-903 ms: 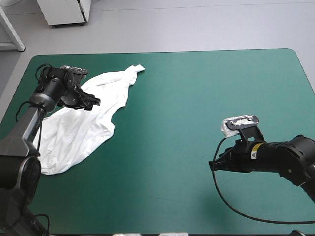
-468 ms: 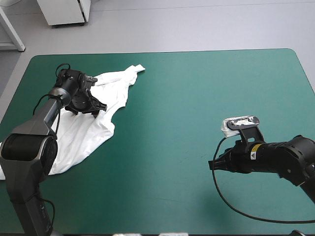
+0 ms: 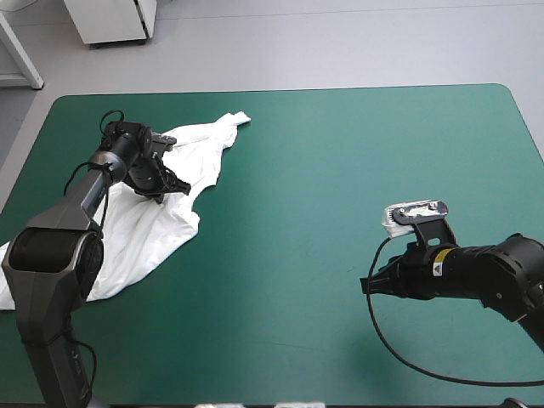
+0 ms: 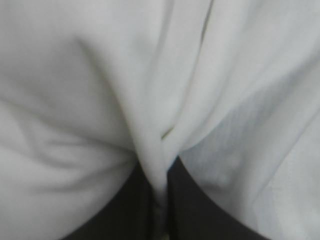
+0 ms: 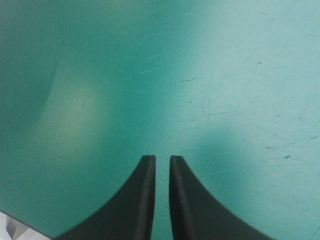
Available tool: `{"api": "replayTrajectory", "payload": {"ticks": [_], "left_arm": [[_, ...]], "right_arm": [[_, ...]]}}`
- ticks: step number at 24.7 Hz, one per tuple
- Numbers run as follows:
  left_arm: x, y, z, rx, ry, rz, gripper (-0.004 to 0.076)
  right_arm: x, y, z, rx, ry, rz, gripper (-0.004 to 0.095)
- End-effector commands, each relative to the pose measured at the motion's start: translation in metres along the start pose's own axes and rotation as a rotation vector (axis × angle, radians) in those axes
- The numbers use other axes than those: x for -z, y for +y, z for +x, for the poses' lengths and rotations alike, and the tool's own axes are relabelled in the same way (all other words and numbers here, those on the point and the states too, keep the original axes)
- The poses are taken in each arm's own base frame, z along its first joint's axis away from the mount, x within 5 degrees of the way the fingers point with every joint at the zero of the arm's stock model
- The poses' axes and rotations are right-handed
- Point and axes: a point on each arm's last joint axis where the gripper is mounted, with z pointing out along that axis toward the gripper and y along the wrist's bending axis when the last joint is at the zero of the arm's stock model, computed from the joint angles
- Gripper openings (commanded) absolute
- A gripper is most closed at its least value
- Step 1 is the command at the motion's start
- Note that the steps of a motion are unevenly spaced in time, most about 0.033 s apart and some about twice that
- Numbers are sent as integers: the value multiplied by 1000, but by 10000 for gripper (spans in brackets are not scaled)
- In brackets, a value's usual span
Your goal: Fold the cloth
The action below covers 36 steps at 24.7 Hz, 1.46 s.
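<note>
The white T-shirt [image 3: 140, 234] lies crumpled along the table's left side, one end reaching toward the far edge. My left gripper [image 3: 167, 190] rests on the shirt's upper middle. In the left wrist view its black fingers [image 4: 131, 200] are all but closed, with a raised fold of the T-shirt [image 4: 100, 75] pinched between them at the left gripper [image 4: 160, 170]. My right gripper [image 3: 367, 286] sits high over bare teal-green cover at the right, far from the shirt. The right gripper [image 5: 162, 158] is slightly open with nothing between its fingers.
Bare teal-green cover [image 3: 340, 170] spreads between the shirt and the right arm. The shirt's near end hangs at the table's left edge [image 3: 10, 272].
My left gripper moved farther onto the shirt and went from open to shut on a fold of it. The right arm has not moved.
</note>
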Motion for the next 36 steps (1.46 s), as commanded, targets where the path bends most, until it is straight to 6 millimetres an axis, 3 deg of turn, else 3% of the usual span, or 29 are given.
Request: {"api": "replayTrajectory", "payload": {"ticks": [1, 5, 6, 7, 8, 9, 10, 11, 12, 17, 22, 28, 33, 36], "left_arm": [[24, -14, -3, -57, -56, 40, -9], [35, -54, -5, -181, -73, 62, -9], [42, -85, -5, -278, -93, 82, -9], [44, -99, -4, -312, -98, 94, -9], [50, -134, -1, -409, -112, 120, -9], [52, -147, 1, -441, -120, 131, -9], [56, -178, 8, -507, -129, 159, -9], [57, -189, 11, -532, -130, 169, -9], [60, -211, 18, -585, -131, 181, -9], [73, -278, 51, -754, -120, 235, -9], [91, -349, 102, -942, -126, 321, -9], [101, -382, 132, -1062, -153, 353, -9], [100, -383, 132, -1050, -163, 337, -4], [102, -377, 130, -1058, -165, 273, 74]], "right_arm": [[10, 1, -7, 7, -76, -5, 103], [10, 0, -9, 6, -90, 6, 103], [10, 0, -9, 7, -97, 6, 103], [10, 0, -10, 8, -100, 7, 103], [10, 0, -10, 9, -103, 8, 103], [10, 0, -10, 9, -103, 8, 103], [12, 1, -11, 10, -110, 6, 103], [13, 1, -12, 12, -113, 7, 103], [14, 1, -13, 15, -123, 10, 103], [26, 1, -22, 43, -183, 35, 103], [61, 1, -40, 89, -293, 125, 103], [71, -3, -38, 100, -272, 180, 103], [70, -3, -37, 97, -257, 178, 103], [70, -3, -37, 97, -259, 178, 103]]}}
